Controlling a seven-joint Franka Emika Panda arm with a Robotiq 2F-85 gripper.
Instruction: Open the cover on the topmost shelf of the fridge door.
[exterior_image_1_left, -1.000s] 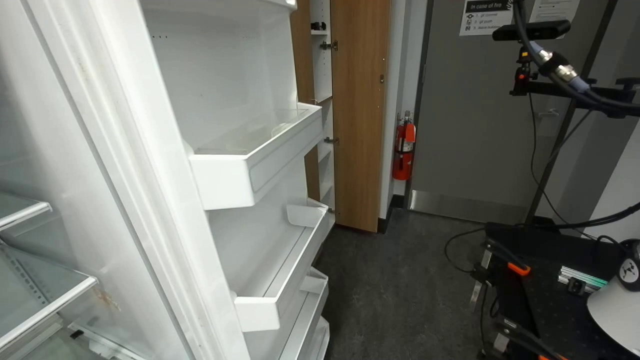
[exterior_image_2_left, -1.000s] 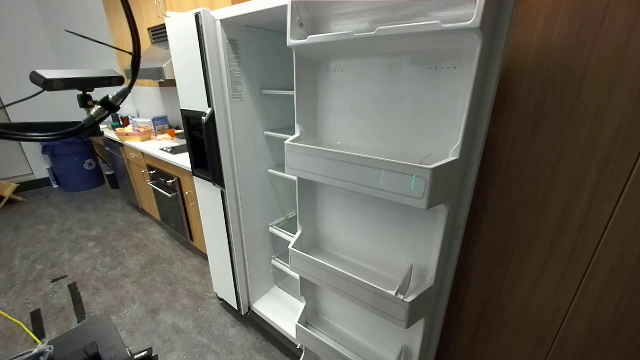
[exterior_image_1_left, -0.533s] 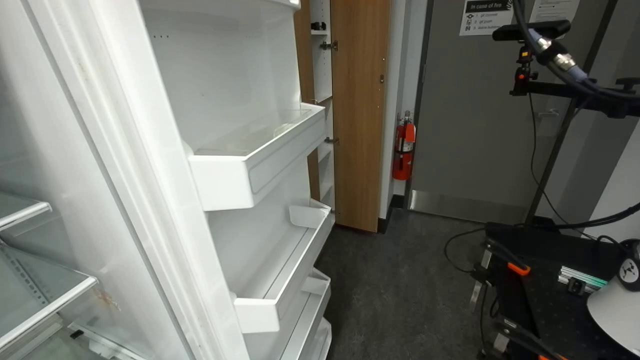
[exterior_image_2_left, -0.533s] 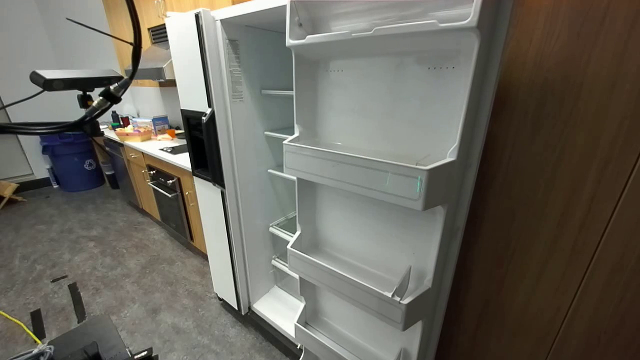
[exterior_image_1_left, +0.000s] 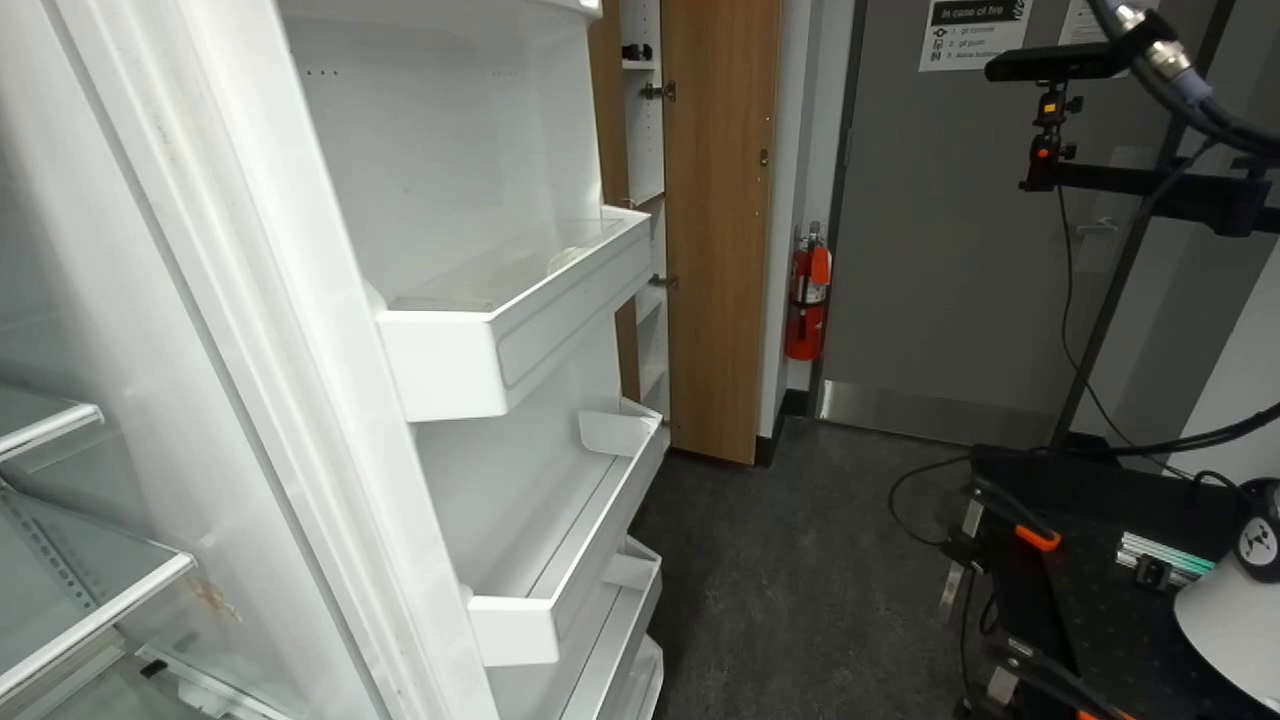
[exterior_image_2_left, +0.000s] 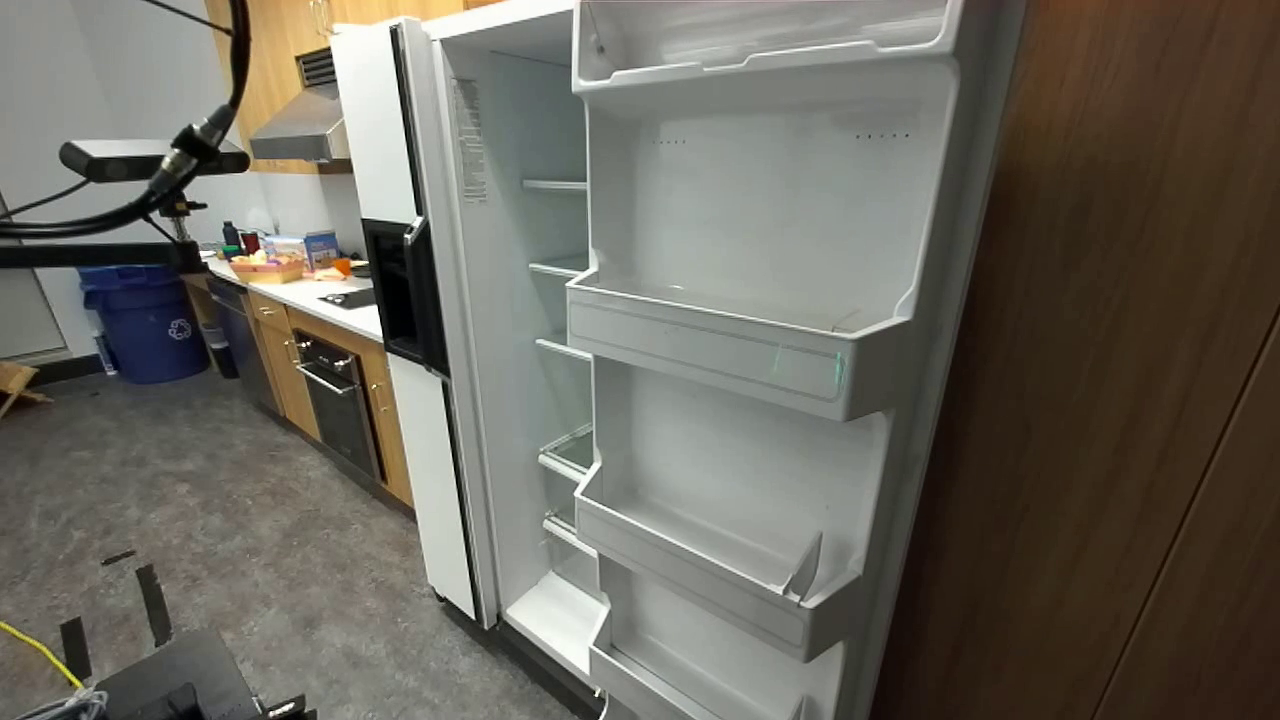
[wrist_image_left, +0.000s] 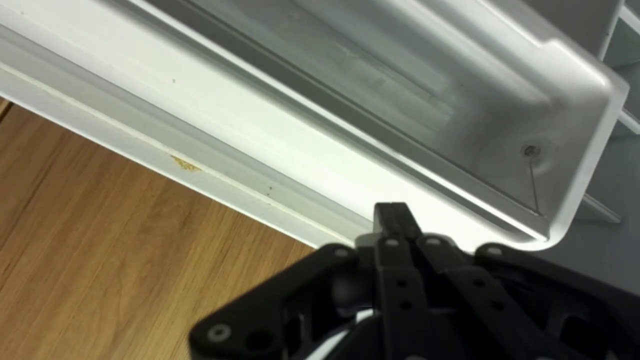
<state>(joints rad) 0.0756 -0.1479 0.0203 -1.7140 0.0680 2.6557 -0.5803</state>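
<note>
The fridge door's glossy white inner side shows in both exterior views (exterior_image_1_left: 460, 150) (exterior_image_2_left: 770, 210). Its topmost shelf (exterior_image_2_left: 740, 66) is partly cut off at the top of an exterior view. In the wrist view the topmost shelf (wrist_image_left: 592, 135) is a white trough with a notched lip. A greyish translucent panel inside looks like the cover (wrist_image_left: 380, 75); how far it is open I cannot tell. My gripper (wrist_image_left: 397, 207) is shut, fingertips together with nothing visible between them. It is over the bright white door strip, beside the trough's end. The gripper is out of both exterior views.
Lower door bins (exterior_image_2_left: 720, 350) jut out below the topmost shelf. Fridge shelves (wrist_image_left: 600, 207) are beyond the trough's end. Brown wood (wrist_image_left: 125, 240) runs along the door edge. A camera on a stand (exterior_image_1_left: 1060, 62) and the arm's cable (exterior_image_1_left: 1165, 60) are near the door.
The fridge door shifted slightly between the two earlier moments and has held since. The arm's cable has risen, moving right in an exterior view and left in an exterior view.
</note>
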